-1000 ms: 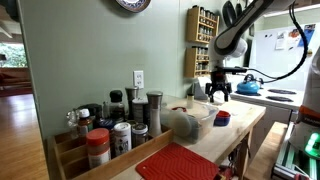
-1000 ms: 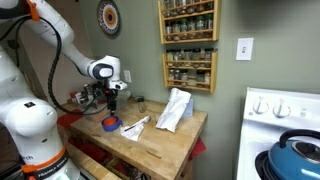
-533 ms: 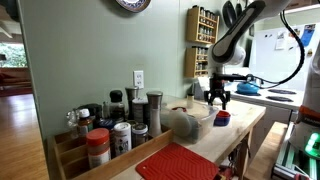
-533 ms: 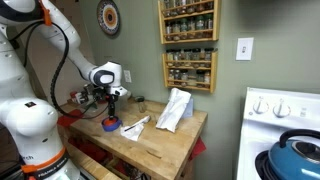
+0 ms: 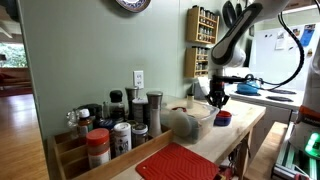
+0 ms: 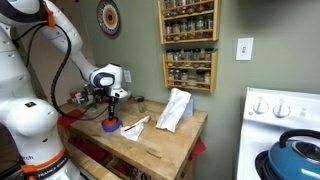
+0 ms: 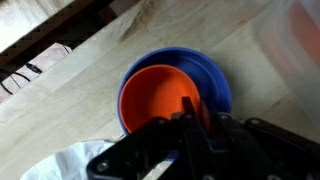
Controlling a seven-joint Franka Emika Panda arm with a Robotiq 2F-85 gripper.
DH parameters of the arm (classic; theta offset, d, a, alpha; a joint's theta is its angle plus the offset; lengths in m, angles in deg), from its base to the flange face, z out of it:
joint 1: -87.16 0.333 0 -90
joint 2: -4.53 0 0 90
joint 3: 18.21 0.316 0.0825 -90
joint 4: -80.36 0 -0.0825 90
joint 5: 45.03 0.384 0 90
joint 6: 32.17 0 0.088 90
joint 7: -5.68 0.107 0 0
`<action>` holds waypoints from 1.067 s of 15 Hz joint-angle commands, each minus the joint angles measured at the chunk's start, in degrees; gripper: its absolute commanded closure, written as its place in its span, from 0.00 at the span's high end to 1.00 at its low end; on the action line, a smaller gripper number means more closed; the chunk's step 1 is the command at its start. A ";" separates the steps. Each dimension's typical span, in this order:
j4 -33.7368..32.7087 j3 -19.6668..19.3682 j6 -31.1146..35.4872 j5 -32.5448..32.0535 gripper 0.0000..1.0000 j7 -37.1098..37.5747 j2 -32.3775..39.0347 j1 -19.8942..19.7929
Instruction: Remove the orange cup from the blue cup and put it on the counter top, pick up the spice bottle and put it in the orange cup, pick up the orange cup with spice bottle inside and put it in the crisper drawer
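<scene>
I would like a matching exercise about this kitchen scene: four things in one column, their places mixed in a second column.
1 orange cup
2 blue cup
3 hand
4 blue kettle

a on the stove
b standing on the counter top
c nested in the blue cup
d directly over the cups

Pairs: 1-c, 2-b, 3-d, 4-a.

Mat (image 5: 178, 163): red, ribbed, lying flat in the foreground.
Spice jars (image 5: 112, 122): crowded cluster against the wall, just behind the mat.
Wall: round decorative plate (image 6: 108, 17), wooden spice rack (image 6: 188, 45), white outlet (image 5: 138, 78).
Stove (image 6: 280, 105): white, with blue kettle (image 6: 297, 160) on top.
Bag (image 6: 174, 110): white, crumpled.
</scene>
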 commanded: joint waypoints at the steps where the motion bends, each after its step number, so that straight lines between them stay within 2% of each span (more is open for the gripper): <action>1: 0.81 -0.54 2.04 2.00 0.00 0.21 0.97 0.99; 6: 0.68 -0.62 0.24 1.48 0.02 0.56 -0.54 0.91; 10: -0.04 -0.25 -5.82 -2.39 0.02 2.45 -5.62 0.85; 13: -3.55 0.34 -12.09 -5.89 0.02 2.61 -7.66 0.88; 16: -9.45 0.98 -16.14 -8.71 0.02 0.66 -6.47 1.17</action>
